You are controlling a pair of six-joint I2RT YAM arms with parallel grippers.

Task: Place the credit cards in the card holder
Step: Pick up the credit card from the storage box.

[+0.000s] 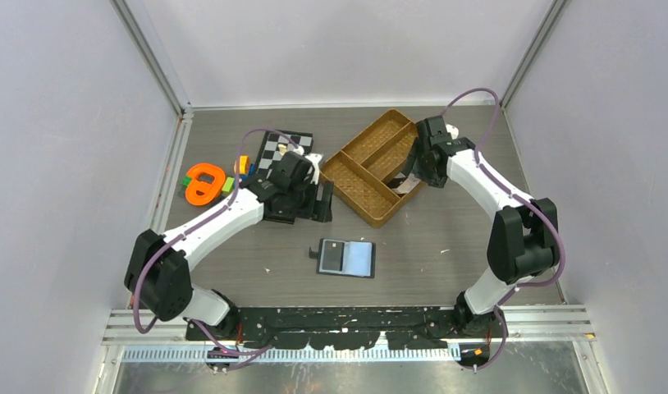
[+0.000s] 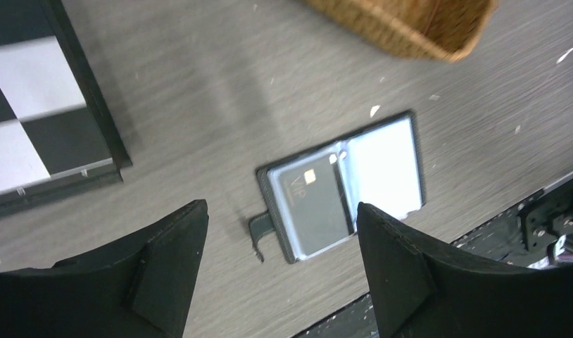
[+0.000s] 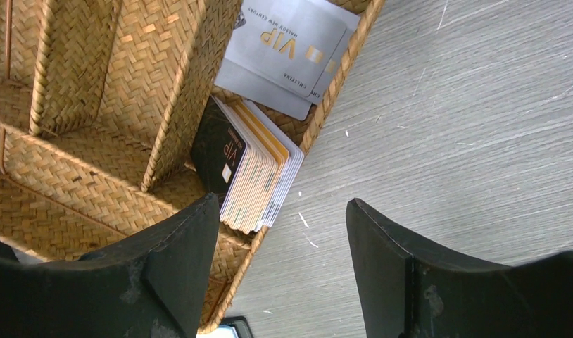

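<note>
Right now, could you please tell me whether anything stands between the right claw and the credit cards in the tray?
Nothing visible does. The right claw hangs open above the credit cards, which lean against a divider of the woven tray; only the tray's rim sits beside them.

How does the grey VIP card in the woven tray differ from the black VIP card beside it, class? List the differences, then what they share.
Colour: the grey VIP card is pale; the black VIP card is dark.
Pose: the grey VIP card lies face-up, overlapping a second grey card; the black VIP card stands on edge, fronting a packed stack.
Both read VIP and sit in the woven tray.
</note>
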